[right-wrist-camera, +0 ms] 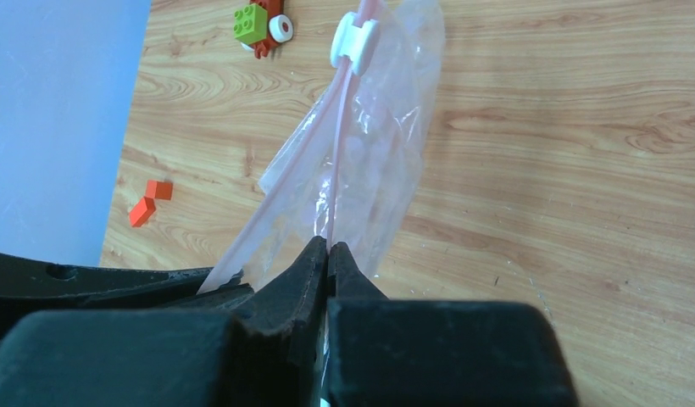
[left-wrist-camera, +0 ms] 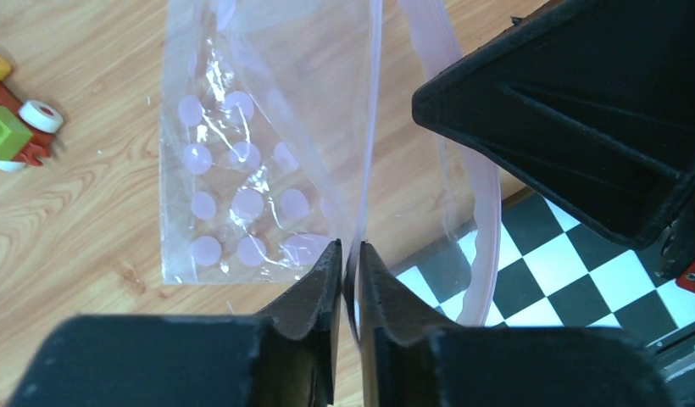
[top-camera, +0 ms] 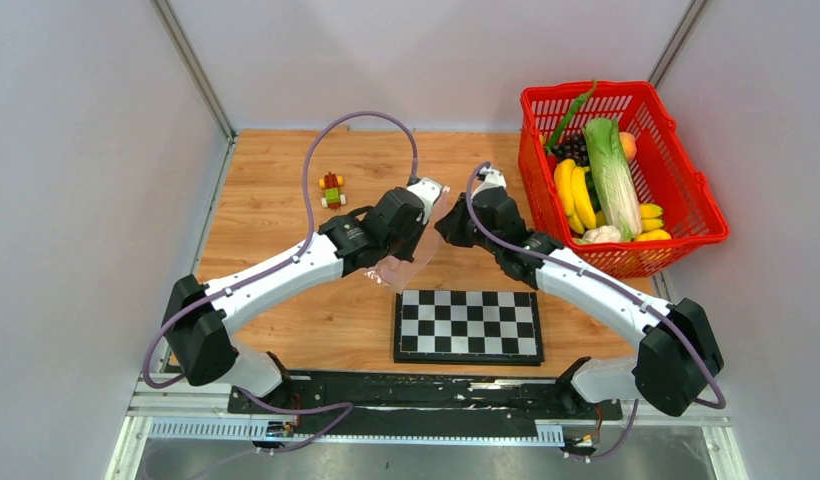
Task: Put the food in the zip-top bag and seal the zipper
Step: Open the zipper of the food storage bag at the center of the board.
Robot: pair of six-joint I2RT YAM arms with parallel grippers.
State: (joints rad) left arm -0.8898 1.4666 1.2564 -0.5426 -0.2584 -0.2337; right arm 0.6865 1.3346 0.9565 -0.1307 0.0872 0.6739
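Both arms meet mid-bench, just past the far edge of the chessboard [top-camera: 468, 325].

The zip-top bag [top-camera: 411, 262] is strung between them. The mouth gapes on the left-wrist view, and the zipper [left-wrist-camera: 488, 229] curves out over the chessboard.

Right gripper [right-wrist-camera: 328, 248]: jaws closed tight on the pink zipper edge of the bag. The strip runs straight into the tips, and the white slider [right-wrist-camera: 354, 41] sits at the far end of it.

Left gripper [left-wrist-camera: 350, 254]: jaws narrow, a sliver of gap, with one clear wall of the bag running between them. I can't tell whether it's actually pinched.

The food [top-camera: 596, 190] is all in the red mesh basket [top-camera: 706, 215] at the far right corner of the bench [top-camera: 286, 200]: bananas, lettuce, a long green pod, dark grapes and a peach-coloured piece.

The toy-brick figure [top-camera: 332, 188] sits on the wood toward the far left, well apart from the bag. Two loose orange bricks [right-wrist-camera: 149, 202] lie near the bench's edge in the right-wrist view.
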